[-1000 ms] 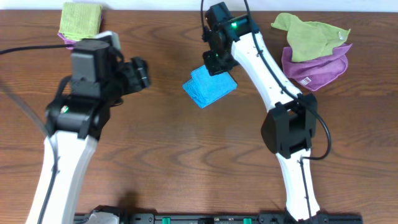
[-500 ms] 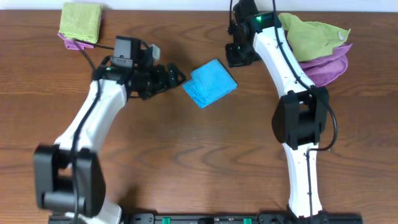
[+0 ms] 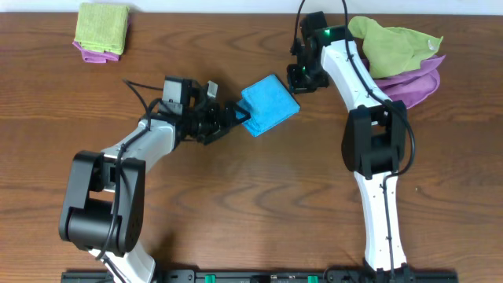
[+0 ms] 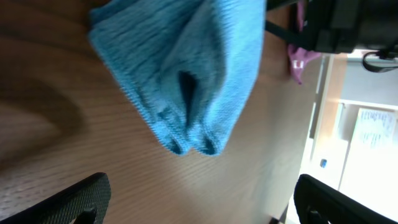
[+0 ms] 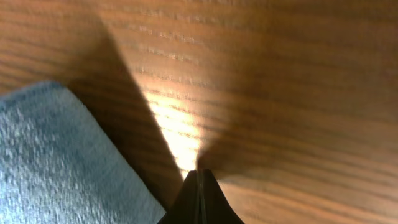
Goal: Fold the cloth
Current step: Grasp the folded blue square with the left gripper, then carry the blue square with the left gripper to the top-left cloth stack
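Tabletop (image 3: 236, 204) of brown wood fills the overhead view and carries everything. 2 white and black arms reach in from the near edge: the left arm (image 3: 149, 141) bends toward the middle, and the right arm (image 3: 369, 149) stretches toward the far side.

At the far right lies a loose pile, an olive-green cloth (image 3: 389, 47) on top of a purple cloth (image 3: 409, 86). The right arm passes just beside it.

The cloth (image 3: 269, 104) is sky-blue and folded into a small, thick square, turned like a diamond. It lies flat on the tabletop, a little beyond the middle, between the 2 end effectors. The left wrist view shows its stacked folded edges (image 4: 186, 87).

In the far left corner is a small folded green cloth (image 3: 102, 23) on a purple one (image 3: 90, 51), well apart from the arms.

The left end effector (image 3: 236, 118) is spread wide and grips nothing. It is at the left corner of the cloth, and I cannot tell if it touches it.

The right end effector (image 3: 300, 79) has its 2 fingers (image 5: 199, 196) pressed together on nothing, pointing down at bare wood just beside the far edge of the cloth.
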Available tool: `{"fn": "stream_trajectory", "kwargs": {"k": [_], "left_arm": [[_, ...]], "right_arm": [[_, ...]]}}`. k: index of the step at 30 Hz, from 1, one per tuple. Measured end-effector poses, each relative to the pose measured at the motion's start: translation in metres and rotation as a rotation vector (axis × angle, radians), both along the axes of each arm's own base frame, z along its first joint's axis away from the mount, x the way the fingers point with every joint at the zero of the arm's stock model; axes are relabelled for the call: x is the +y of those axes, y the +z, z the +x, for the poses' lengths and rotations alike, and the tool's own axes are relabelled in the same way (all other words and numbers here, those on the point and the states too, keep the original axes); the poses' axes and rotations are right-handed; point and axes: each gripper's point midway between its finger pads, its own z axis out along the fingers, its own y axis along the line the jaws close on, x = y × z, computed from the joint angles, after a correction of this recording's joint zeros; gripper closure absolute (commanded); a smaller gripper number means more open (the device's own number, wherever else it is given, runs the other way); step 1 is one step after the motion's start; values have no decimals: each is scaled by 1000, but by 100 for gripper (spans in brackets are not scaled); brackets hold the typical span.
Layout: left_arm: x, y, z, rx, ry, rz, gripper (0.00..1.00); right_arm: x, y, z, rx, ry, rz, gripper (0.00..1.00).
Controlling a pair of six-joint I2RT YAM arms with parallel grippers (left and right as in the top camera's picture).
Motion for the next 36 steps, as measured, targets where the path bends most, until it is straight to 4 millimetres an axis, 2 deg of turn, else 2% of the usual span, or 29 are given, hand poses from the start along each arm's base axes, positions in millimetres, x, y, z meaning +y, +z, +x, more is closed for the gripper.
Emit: {"fn": "stream_trajectory", "kwargs": {"k": [9,13,17,27,28,29,30,32,33,34,36], "left_arm": [[-8,-16,-6,0,42,32,5],[-13,-17,1,-23,59,26,5],[-15,-27,7,-13,78,12,5],[-23,-26,13,-2,99,-37,2],[-24,-26,13,-1,99,-37,7],[-25,-26,13,-1,98,-39,20],[-25,-27,13,7,106,-36,38],[-25,-37,10,36,112,-18,63],[-25,-43,8,55,118,-14,85],[-24,-47,7,66,121,-8,94],[-23,-49,8,80,137,-4,94]], "right_arm": [[13,2,7,-36,6,28,99],[24,1,4,-33,16,33,99],[40,1,-4,-16,41,50,99],[78,1,-31,34,113,67,99],[79,1,-31,36,115,70,99],[79,1,-32,39,115,73,99],[79,2,-32,43,114,80,99],[79,2,-33,52,110,94,99],[78,3,-34,59,107,98,99],[76,3,-35,64,104,100,99],[74,3,-36,75,99,102,99]]}}
